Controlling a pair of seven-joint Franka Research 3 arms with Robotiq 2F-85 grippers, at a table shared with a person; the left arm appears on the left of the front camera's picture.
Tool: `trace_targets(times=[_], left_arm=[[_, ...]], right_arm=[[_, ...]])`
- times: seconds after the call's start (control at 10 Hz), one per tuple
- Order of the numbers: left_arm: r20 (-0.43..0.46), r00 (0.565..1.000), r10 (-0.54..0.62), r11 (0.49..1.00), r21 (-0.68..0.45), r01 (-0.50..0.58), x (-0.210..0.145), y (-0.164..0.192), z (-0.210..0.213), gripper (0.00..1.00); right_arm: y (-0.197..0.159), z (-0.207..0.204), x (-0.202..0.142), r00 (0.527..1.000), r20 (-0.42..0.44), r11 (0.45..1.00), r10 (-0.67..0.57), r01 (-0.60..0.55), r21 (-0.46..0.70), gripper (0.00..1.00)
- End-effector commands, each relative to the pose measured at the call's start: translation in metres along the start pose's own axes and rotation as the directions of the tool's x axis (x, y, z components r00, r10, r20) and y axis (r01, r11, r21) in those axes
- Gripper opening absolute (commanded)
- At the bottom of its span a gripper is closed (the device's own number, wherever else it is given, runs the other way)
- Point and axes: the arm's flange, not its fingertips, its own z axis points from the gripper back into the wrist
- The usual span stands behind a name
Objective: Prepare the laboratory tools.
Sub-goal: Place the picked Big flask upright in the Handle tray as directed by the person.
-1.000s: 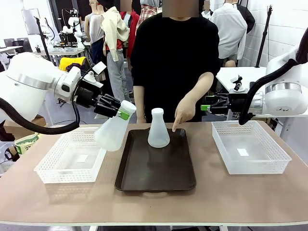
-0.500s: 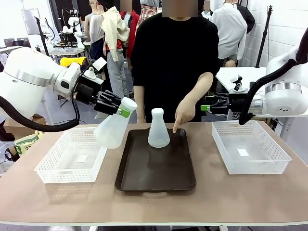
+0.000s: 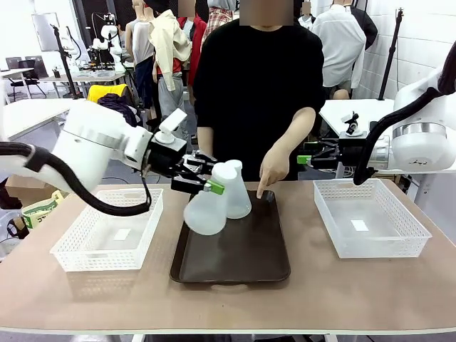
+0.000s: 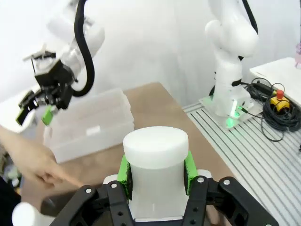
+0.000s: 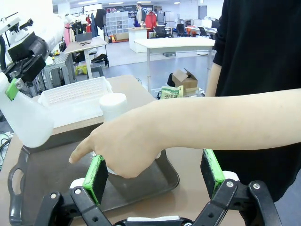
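Frosted flask (image 3: 206, 206) clenched in left end effector (image 3: 211, 187), right end effector (image 5: 155, 176) spread wide

One frosted conical flask (image 3: 207, 205) hangs tilted over the brown tray (image 3: 231, 267); the other flask (image 3: 238, 192) stands upright on it.

Tray (image 3: 235, 263): near half bare, open to approach from 6 o'clock. Far half crowded: standing flask (image 3: 239, 196) at 12 o'clock; held flask (image 3: 208, 203), tilted, hangs over tray's 10 o'clock corner in left gripper (image 3: 211, 187), just beside standing flask. Person's hand (image 3: 271, 169) points down at tray's 1 o'clock edge, forearm blocks far-right approach. Left basket (image 3: 107, 231) at tray's 9 o'clock, interior bare; left arm crosses above its far rim. Right basket (image 3: 370, 228) at 3 o'clock, interior bare, right arm over it. Right gripper (image 3: 303, 158) over table's far side, jaws wide.
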Motion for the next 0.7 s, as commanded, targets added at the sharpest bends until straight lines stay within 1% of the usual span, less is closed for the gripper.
trace_targets(times=[0.0,0.1,0.2,0.3,0.5,0.6], left_arm=[[0.118,0.992,-0.044,0.999,0.019,0.042,-0.011,0.018,-0.002,0.00],[0.177,0.982,-0.059,0.997,0.053,0.051,-0.020,0.025,-0.003,0.00],[0.239,0.970,-0.056,0.997,0.064,0.042,-0.025,0.027,-0.004,0.00],[0.270,0.962,-0.023,0.999,0.047,0.010,-0.031,0.029,-0.006,0.00],[0.305,0.952,0.027,0.999,0.014,-0.033,-0.048,0.034,-0.011,0.00],[0.300,0.953,0.044,0.999,0.002,-0.046,-0.053,0.033,-0.015,0.00]], right_arm=[[0.001,-0.001,0.000,1.000,-0.005,1.000,-0.003,0.003,-0.004,1.00],[0.001,-0.001,0.000,1.000,-0.005,1.000,-0.003,0.003,-0.004,1.00],[0.001,-0.001,0.000,1.000,-0.005,1.000,-0.003,0.003,-0.004,1.00],[0.001,-0.001,0.000,1.000,-0.005,1.000,-0.003,0.003,-0.004,1.00],[0.001,-0.001,0.000,1.000,-0.005,1.000,-0.003,0.003,-0.004,1.00],[0.001,-0.001,0.000,1.000,-0.005,1.000,-0.003,0.003,-0.004,1.00]])
